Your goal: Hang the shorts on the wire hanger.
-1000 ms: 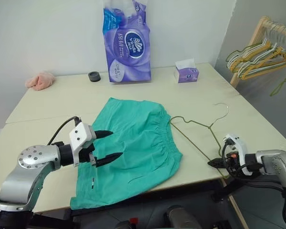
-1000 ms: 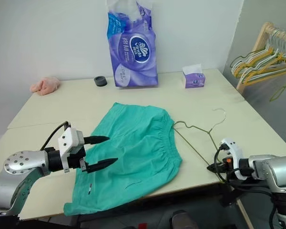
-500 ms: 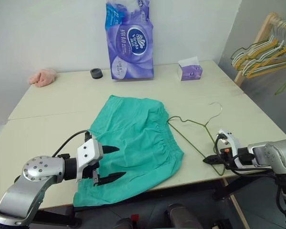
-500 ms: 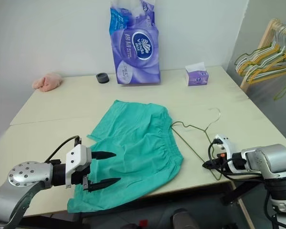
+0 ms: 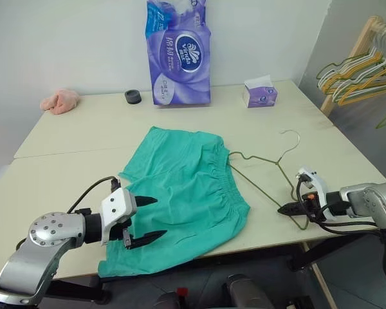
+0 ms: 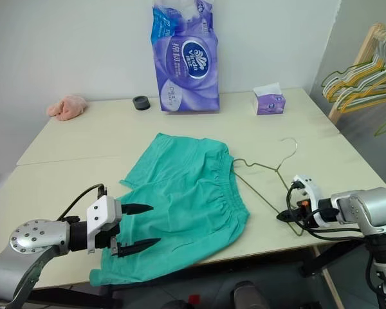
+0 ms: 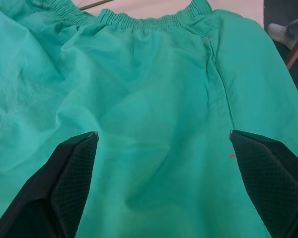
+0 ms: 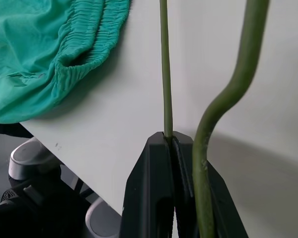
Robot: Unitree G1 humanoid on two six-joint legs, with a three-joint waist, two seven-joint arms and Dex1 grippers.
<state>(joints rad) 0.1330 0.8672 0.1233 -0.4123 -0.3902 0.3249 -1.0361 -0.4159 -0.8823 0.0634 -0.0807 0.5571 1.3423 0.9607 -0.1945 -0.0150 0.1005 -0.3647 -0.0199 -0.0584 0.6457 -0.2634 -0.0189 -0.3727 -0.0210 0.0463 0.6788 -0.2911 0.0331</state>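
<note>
At lower right, the right end effector (image 5: pixel 284 208) is clamped on the wire hanger (image 5: pixel 267 181). At lower left, the left end effector (image 5: pixel 153 219) gapes wide and empty over the shorts (image 5: pixel 186 193) on the worktop (image 5: pixel 71 167).

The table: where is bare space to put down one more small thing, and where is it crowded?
Bare: the table between the pink cloth and the shorts, and the stretch from the tissue box towards the wire hanger. Crowded: the near edge, where the shorts, the left gripper and the right gripper holding the hanger sit.
</note>
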